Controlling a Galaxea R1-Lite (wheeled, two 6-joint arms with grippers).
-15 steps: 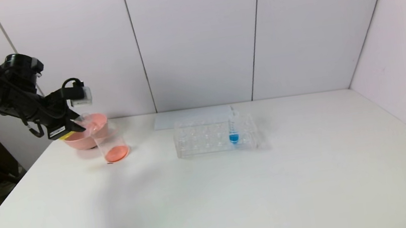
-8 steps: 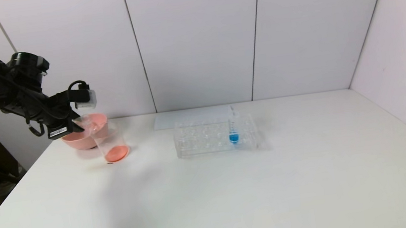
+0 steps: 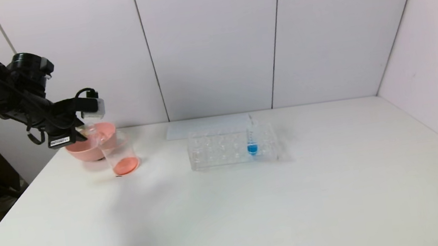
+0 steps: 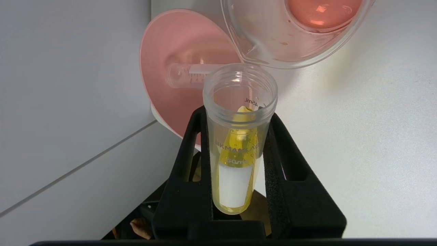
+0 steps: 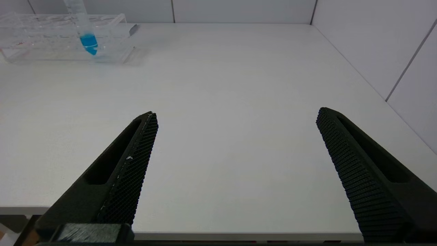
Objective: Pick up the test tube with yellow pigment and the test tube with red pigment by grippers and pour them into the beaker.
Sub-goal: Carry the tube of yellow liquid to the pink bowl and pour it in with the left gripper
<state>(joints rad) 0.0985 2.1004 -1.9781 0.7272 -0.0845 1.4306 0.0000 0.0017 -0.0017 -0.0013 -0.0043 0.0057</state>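
Now I'm gripping the test tube with yellow pigment (image 4: 238,143) in my left pincer (image 4: 235,136), tipping it beside the beaker (image 3: 119,154), which is already holding red liquid; yellow is left to pour. My right pincer (image 5: 235,136) is idling wide above the desk (image 5: 218,85).

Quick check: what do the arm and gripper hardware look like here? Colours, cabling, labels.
Left arm is matte black with loose black cables, a small white-grey box on the wrist and a white printed label near the left gripper, whose black fingers have slotted cut-outs. The right gripper has long tapered black fingers with knurled inner faces.
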